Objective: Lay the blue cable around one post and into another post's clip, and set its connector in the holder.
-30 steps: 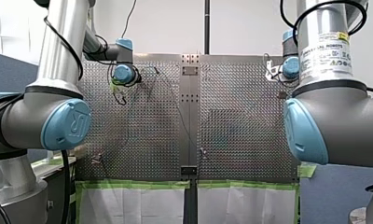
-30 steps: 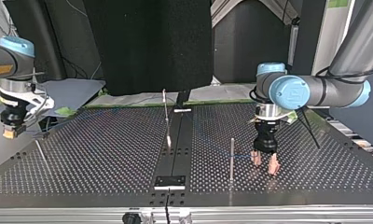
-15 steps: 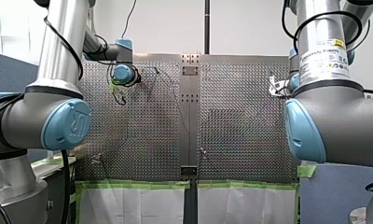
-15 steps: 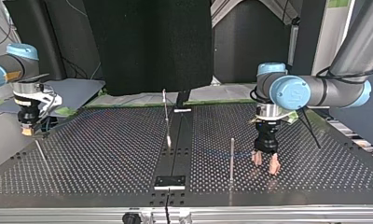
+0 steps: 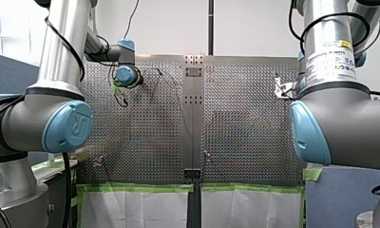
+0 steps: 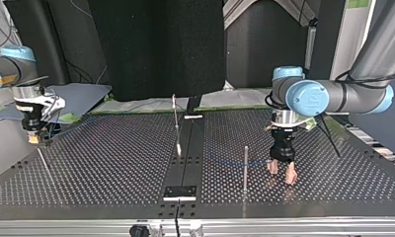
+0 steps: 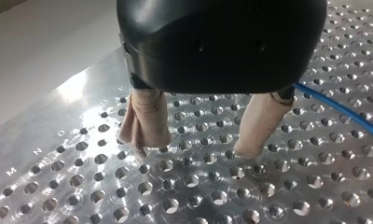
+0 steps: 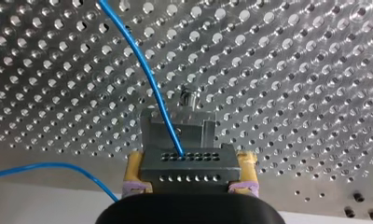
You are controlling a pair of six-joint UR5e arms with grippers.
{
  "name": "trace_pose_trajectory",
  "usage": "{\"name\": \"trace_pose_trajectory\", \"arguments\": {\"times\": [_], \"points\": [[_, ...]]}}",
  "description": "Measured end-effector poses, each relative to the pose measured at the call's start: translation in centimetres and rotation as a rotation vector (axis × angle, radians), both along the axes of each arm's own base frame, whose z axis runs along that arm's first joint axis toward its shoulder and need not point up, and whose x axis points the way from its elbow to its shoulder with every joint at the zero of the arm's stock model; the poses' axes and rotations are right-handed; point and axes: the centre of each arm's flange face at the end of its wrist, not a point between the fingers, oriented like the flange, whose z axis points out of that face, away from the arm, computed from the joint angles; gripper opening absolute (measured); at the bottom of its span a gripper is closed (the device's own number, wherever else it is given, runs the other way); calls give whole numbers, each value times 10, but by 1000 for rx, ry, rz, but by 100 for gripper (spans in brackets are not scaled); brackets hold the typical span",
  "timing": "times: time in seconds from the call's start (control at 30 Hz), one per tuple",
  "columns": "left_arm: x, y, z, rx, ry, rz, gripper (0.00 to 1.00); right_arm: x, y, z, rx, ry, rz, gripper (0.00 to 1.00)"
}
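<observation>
My left gripper (image 6: 282, 174) points straight down beside a thin metal post (image 6: 245, 165), its beige fingers (image 7: 145, 119) spread wide, tips just over the shiny metal table full of holes (image 6: 111, 163). My right gripper (image 8: 189, 170) points down too, at the table's edge, pinching the grey metal connector block (image 8: 187, 158) of the thin blue cable (image 8: 147, 74).

My right tool (image 8: 190, 161) grips the connector (image 8: 189, 175) between its yellow pads (image 8: 132, 169). The blue cable (image 8: 147, 79) leaves the connector's face and runs ahead over the perforated bench (image 8: 292, 70).
</observation>
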Motion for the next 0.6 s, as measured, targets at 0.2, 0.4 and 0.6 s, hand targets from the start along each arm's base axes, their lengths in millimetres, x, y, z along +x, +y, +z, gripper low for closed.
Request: {"name": "trace_pose_trajectory", "arguments": {"times": [0.2, 0.4, 0.6], "points": [[0, 0, 0, 5, 2, 1, 100, -6, -1, -5, -4, -14, 42, 30], [0, 0, 0, 6, 2, 2, 100, -9, -2, -9, -20, -35, 93, 30], [0, 1, 0, 7, 2, 3, 100, -10, -5, -9, -43, -59, 148, 30]]}}
